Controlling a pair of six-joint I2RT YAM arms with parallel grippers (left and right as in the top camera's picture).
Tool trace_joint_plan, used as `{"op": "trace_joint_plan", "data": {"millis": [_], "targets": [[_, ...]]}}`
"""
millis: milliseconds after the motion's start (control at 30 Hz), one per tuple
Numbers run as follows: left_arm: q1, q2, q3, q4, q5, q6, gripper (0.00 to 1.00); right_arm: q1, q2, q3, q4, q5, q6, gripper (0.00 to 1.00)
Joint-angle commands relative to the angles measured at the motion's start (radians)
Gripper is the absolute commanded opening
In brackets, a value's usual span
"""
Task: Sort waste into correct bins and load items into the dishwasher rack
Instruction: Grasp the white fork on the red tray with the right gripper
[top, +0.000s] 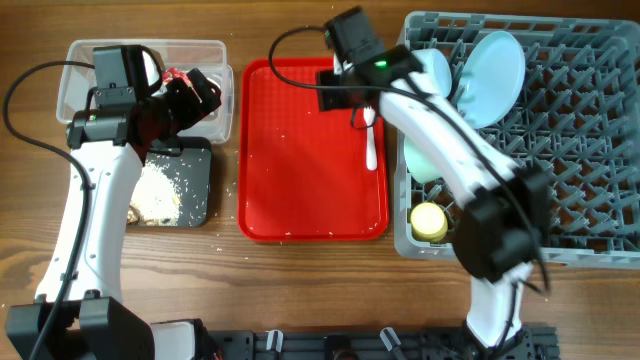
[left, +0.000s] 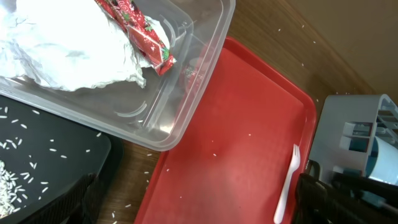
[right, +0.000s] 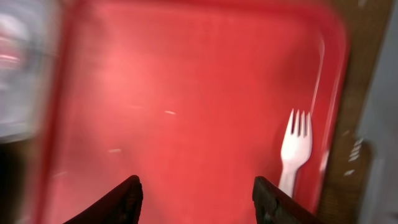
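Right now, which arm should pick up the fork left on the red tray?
Right. The right gripper hangs open over the tray with the fork just beside it, and the rack is on that side. The left gripper is over the clear tub.

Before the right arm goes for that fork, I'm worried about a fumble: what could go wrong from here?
1. The white fork lies flat and off to the side of the open right claw, not between its fingers. Closing there would likely miss it.
2. The fork sits close to the raised rim of the red tray, so a finger coming down beside it may catch the rim or push the fork away instead of gripping it.
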Motion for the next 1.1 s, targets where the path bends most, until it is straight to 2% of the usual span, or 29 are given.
{"op": "trace_joint_plan", "data": {"millis": [0, 167, 433, 667, 833, 867, 933, 967, 1067], "targets": [[0.003, 0.008, -0.001, 0.002, 0.005, 0.005, 1.0, -0.02, 0.102, -0.001, 0.001, 0.079, 0.106, 0.59], [0.003, 0.008, -0.001, 0.002, 0.005, 0.005, 1.0, -0.021, 0.189, -0.001, 0.014, 0.128, 0.116, 0.59], [0.003, 0.008, -0.001, 0.002, 0.005, 0.005, 1.0, -0.032, 0.206, -0.008, -0.002, 0.213, 0.152, 0.59], [0.003, 0.008, -0.001, 0.002, 0.005, 0.005, 1.0, -0.054, 0.222, -0.01, -0.01, 0.209, 0.177, 0.59], [0.003, 0.008, -0.001, 0.002, 0.005, 0.005, 1.0, -0.066, 0.278, -0.01, 0.001, 0.135, 0.174, 0.58], [0.003, 0.008, -0.001, 0.002, 0.005, 0.005, 1.0, -0.066, 0.286, -0.01, 0.008, 0.108, 0.174, 0.57], [0.003, 0.008, -0.001, 0.002, 0.005, 0.005, 1.0, -0.066, 0.291, -0.01, 0.013, 0.069, 0.172, 0.47], [0.003, 0.008, -0.001, 0.002, 0.005, 0.005, 1.0, -0.066, 0.291, -0.01, 0.016, 0.061, 0.164, 0.37], [0.003, 0.008, -0.001, 0.002, 0.005, 0.005, 1.0, -0.066, 0.291, -0.01, 0.02, 0.021, 0.149, 0.16]]}}
